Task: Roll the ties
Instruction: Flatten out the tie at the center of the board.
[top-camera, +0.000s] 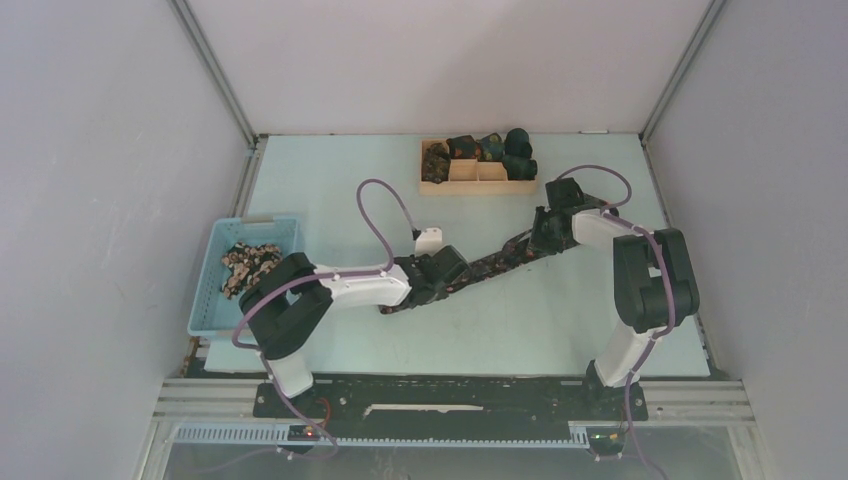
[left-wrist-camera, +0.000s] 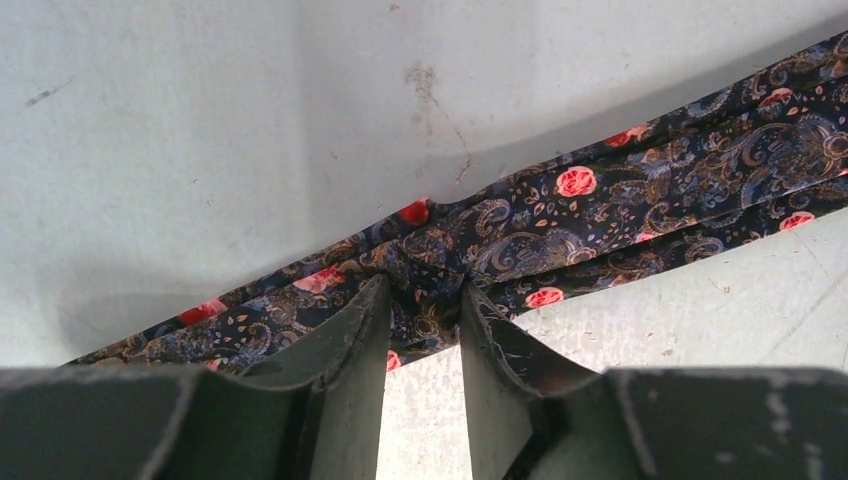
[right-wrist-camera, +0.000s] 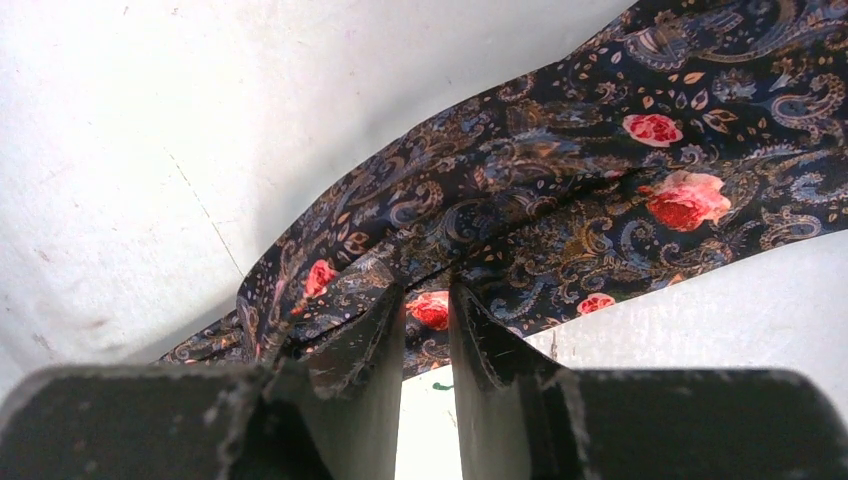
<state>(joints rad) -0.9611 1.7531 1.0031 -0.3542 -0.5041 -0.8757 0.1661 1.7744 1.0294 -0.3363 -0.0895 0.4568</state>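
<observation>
On the table (top-camera: 330, 190), left gripper (left-wrist-camera: 425, 290) pinches tie and right gripper (right-wrist-camera: 426, 290) rests on it

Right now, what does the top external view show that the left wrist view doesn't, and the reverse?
Top external only: the light-blue plastic basket holding a loose patterned pile, the tan wooden divided tray with dark rolled ties, and the right jaws at the far end of the long dark floral necktie. Left wrist only: the left jaws pinching bunched fabric, with its red roses and paisley up close. Both: that necktie stretched over the pale table.
</observation>
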